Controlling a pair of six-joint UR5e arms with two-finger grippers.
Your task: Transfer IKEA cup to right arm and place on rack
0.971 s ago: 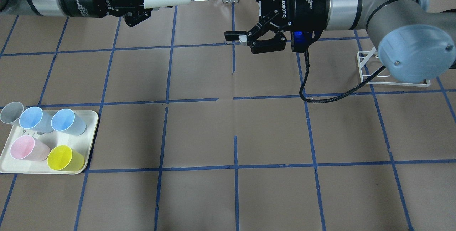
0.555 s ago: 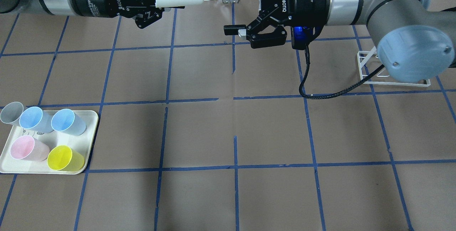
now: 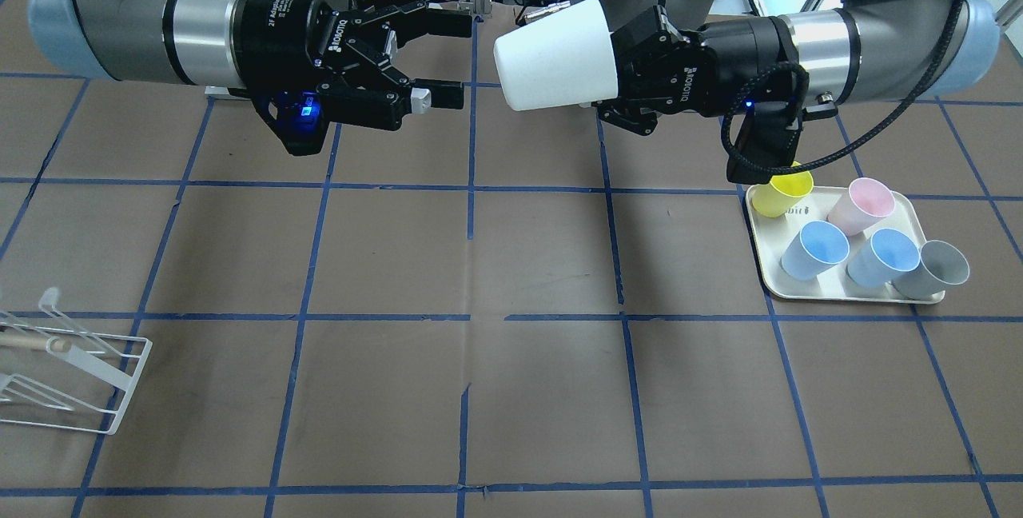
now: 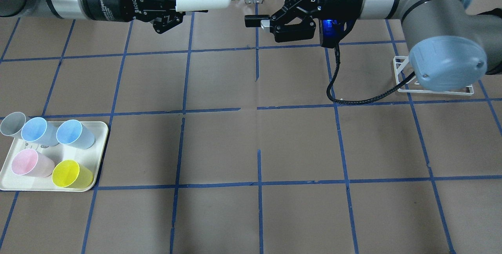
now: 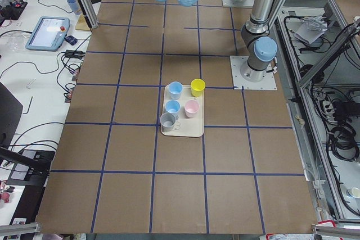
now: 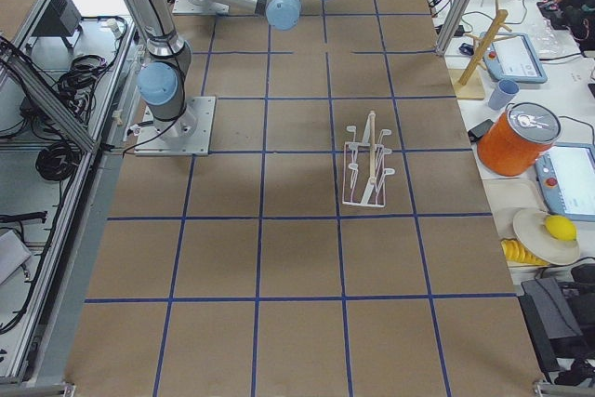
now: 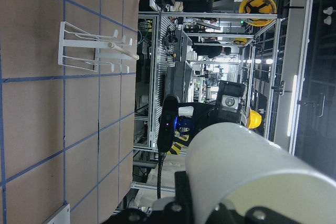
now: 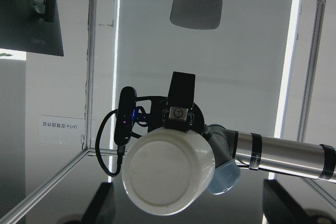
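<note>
Cameras look down on the tabletop [image 4: 219,144] from six, twelve, nine and three o'clock; both close wrist views share the IKEA cup [image 8: 168,171].

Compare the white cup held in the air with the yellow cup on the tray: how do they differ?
The IKEA cup is cream-white, the yellow cup bright yellow. The IKEA cup lies sideways in mid-air in the left gripper; the yellow cup stands upright on the tray. The IKEA cup's base faces the open right gripper; the yellow cup's mouth faces up. Both are plain, handleless tapered tumblers.
</note>
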